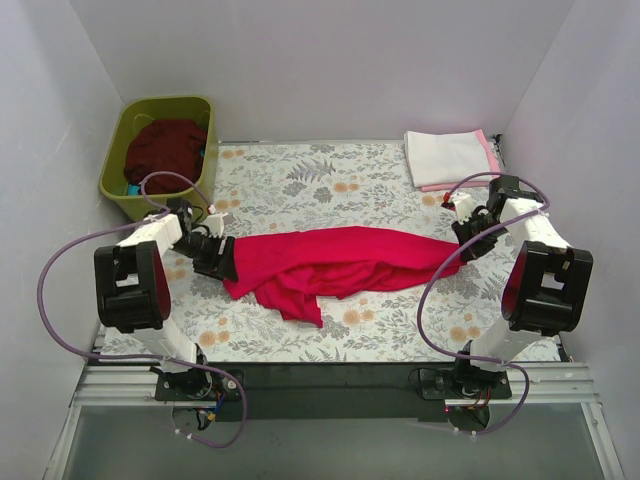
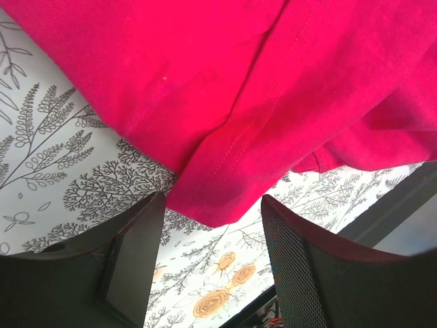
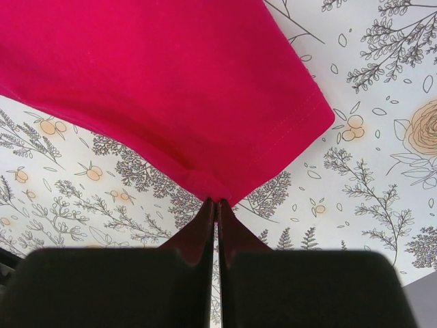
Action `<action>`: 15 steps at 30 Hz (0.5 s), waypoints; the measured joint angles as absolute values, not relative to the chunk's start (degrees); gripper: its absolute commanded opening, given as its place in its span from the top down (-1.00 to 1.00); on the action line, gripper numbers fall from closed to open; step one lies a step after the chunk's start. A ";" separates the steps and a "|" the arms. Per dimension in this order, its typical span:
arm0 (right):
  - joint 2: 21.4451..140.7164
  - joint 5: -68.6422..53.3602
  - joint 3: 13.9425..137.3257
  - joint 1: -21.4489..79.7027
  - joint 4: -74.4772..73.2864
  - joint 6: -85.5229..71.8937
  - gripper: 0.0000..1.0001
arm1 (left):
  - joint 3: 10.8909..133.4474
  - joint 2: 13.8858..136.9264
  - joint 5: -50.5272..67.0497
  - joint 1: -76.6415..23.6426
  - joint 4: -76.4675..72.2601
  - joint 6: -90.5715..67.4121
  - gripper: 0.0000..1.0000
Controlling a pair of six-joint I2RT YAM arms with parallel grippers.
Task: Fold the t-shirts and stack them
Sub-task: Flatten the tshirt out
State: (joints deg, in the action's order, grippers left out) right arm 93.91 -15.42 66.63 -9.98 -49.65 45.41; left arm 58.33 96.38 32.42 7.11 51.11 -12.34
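Red t-shirt, flattening judged underway: corner clamped by right end effector; left end effector parted at its hem, grasp needed next.

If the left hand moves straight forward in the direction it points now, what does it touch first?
Most likely the red t-shirt: its hem lies just ahead of the open left hand, between the fingers. Depth is unclear.

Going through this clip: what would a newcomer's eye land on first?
The bright crimson-red cloth t-shirt, stretched in a rumpled band across the middle of the grey-and-orange floral table cloth. The right gripper is shut on its right end; the left gripper stands open at its left end. At far left, an olive-green plastic tub holds dark maroon cloth.
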 measured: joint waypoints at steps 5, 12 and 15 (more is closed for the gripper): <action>94.02 -15.64 66.63 -9.98 -49.74 45.41 0.97 | 57.32 97.82 32.34 7.14 50.76 -13.06 -0.17; 94.06 -15.70 66.65 -9.85 -50.06 45.41 0.97 | 57.12 97.60 30.89 7.60 50.17 -14.74 -0.21; 94.08 -15.84 66.63 -9.78 -50.09 45.41 0.97 | 57.12 97.60 30.70 8.38 50.37 -14.81 -0.22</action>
